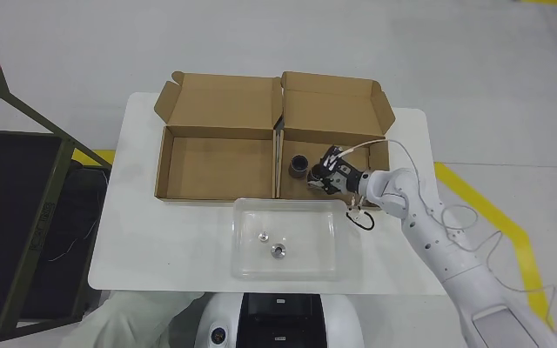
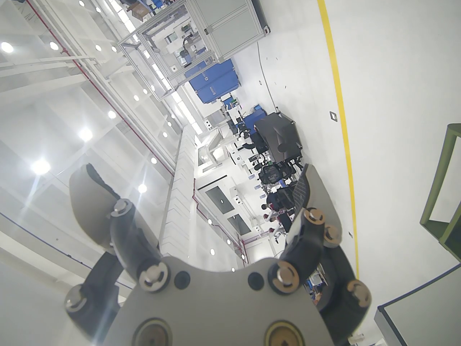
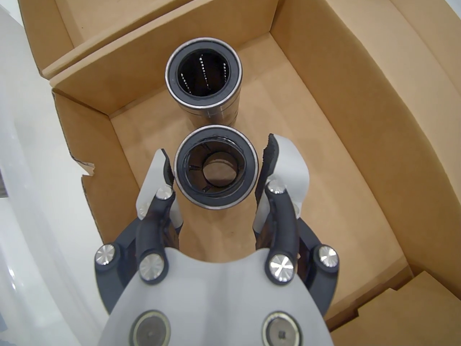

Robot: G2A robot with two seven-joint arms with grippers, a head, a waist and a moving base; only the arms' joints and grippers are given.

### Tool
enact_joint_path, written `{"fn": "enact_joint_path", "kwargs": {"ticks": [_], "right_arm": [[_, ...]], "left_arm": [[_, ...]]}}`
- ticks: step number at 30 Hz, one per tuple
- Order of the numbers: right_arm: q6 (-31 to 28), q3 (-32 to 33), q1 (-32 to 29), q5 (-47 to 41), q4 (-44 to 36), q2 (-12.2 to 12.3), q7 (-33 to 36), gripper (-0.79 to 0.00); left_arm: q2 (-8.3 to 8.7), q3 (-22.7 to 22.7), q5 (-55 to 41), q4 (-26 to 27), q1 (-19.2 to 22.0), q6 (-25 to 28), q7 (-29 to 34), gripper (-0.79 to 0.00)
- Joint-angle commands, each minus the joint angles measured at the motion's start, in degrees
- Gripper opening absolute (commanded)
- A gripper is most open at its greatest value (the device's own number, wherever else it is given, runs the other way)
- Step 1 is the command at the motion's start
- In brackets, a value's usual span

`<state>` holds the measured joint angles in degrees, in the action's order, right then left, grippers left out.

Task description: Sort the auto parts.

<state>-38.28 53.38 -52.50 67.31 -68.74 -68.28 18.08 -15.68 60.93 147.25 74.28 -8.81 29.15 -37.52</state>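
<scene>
The right gripper [image 3: 218,147] hangs inside the right cardboard box [image 3: 342,91], its fingers spread to either side of an upright linear bearing [image 3: 216,189]. One pad [image 3: 167,169] lies against the bearing's rim or just beside it, while the other stands a narrow gap off, so the claw is apart and not clamped. A second linear bearing [image 3: 203,73], also upright with ball rows showing in its bore, stands just beyond the first, near the box wall and apart from it. In the top view this second bearing [image 1: 298,164] sits at about 10 o'clock from the right gripper [image 1: 324,178]. The left cardboard box [image 1: 218,165] adjoins the right box [image 1: 331,109] at its 9 o'clock. A clear plastic tray [image 1: 239,239] lies on the white table [image 1: 139,226] at 6 o'clock of the boxes, holding two small metal parts [image 1: 262,235] [image 1: 278,251]. The left gripper [image 2: 196,172] points away into the room, fingers wide apart with nothing between them.
</scene>
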Motion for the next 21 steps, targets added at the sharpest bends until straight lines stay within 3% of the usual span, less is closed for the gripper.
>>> {"fn": "enact_joint_path", "kwargs": {"ticks": [1,13,21], "right_arm": [[-0.16,0.52,-0.08,-0.14,-0.72,0.14,0.31,-0.243],[-2.05,7.25,-5.94,-0.08,-15.41,2.44,1.03,-0.191],[-4.66,8.46,-10.35,-1.71,-26.0,3.29,2.88,-0.154]], "left_arm": [[0.0,0.0,0.0,0.0,0.0,0.0,0.0,0.0],[0.0,0.0,0.0,0.0,0.0,0.0,0.0,0.0],[0.0,0.0,0.0,0.0,0.0,0.0,0.0,0.0]]}}
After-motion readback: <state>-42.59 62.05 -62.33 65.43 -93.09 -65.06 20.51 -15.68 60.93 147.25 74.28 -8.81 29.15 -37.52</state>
